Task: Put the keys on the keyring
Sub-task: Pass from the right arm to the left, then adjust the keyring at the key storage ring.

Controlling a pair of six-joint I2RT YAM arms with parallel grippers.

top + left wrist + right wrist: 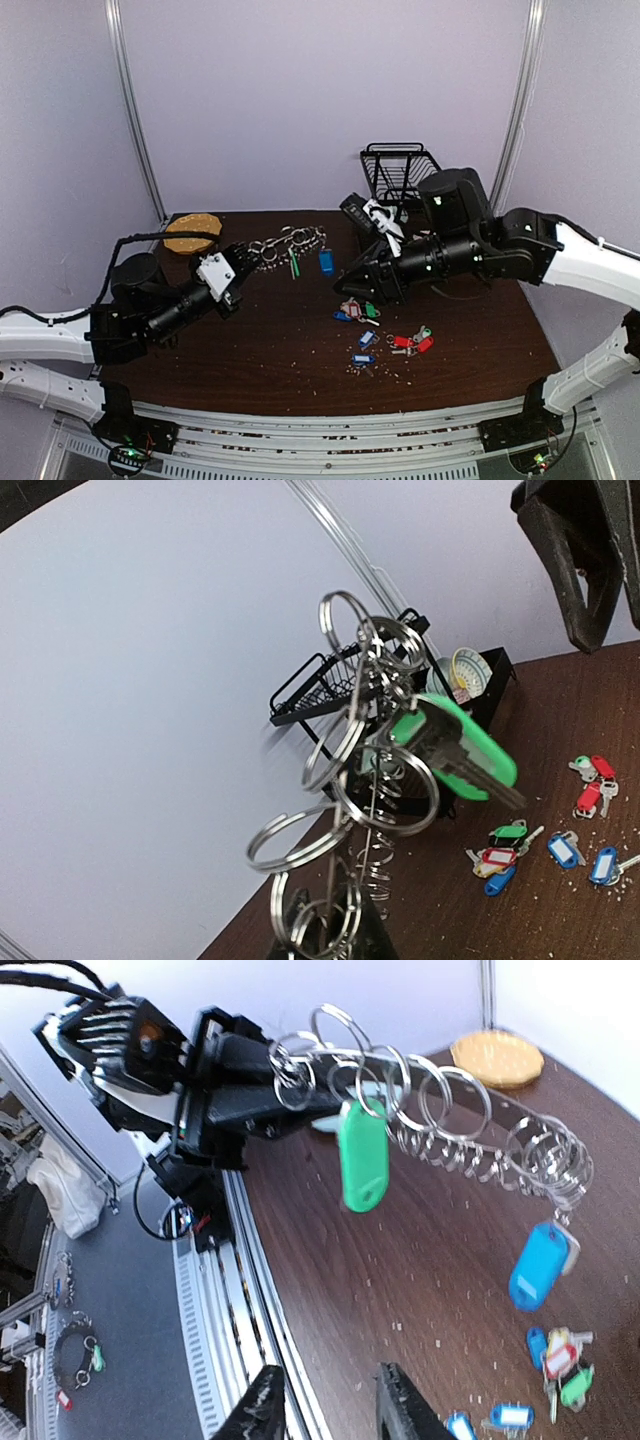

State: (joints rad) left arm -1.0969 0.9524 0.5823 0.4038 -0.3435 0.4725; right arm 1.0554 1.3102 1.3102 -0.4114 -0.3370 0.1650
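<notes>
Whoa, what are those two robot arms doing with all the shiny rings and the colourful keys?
They're putting keys on a keyring. The left gripper has its jaws shut on one end of the keyring, a chain of silver rings. A green-tagged key and a blue-tagged key already hang from it. The right gripper has its jaws open and holds nothing. More loose keys lie on the brown table.

Soft, even light; bright glints on the keyring (375, 680); blurred wrist-view backgrounds.
</notes>
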